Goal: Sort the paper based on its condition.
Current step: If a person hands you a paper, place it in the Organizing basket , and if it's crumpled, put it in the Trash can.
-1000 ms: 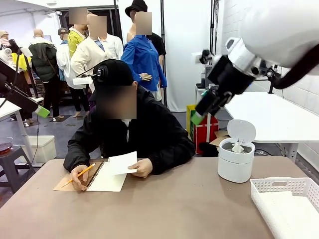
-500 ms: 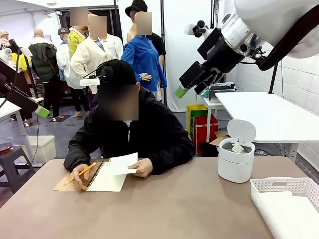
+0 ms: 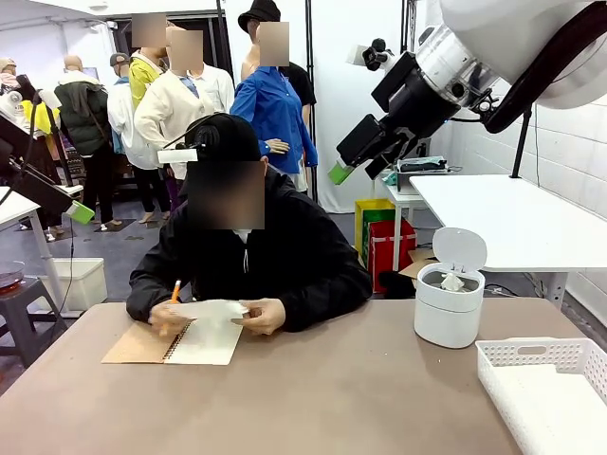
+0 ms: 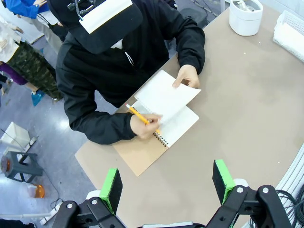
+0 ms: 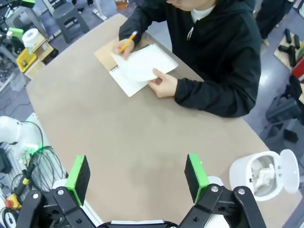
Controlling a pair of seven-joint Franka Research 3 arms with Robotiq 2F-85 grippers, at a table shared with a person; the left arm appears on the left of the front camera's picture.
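We see the right gripper (image 3: pixel 353 171) raised in the upper right of the front view, its jaws spread wide with nothing between them; in its own wrist view the green pads (image 5: pixel 78 179) stand far apart above the table (image 5: pixel 133 123). The left gripper (image 4: pixel 167 184), at the bottom of its view, is also wide open and empty. The sheet of paper (image 3: pixel 213 309) curls over the spiral notebook (image 3: pixel 204 346) at lower left, touched by the person's hand (image 3: pixel 266 318), beside a yellow pencil (image 3: pixel 175 289)

Left gripper (image 4: pixel 166 178) and right gripper (image 5: pixel 137 173) gape (both held high).
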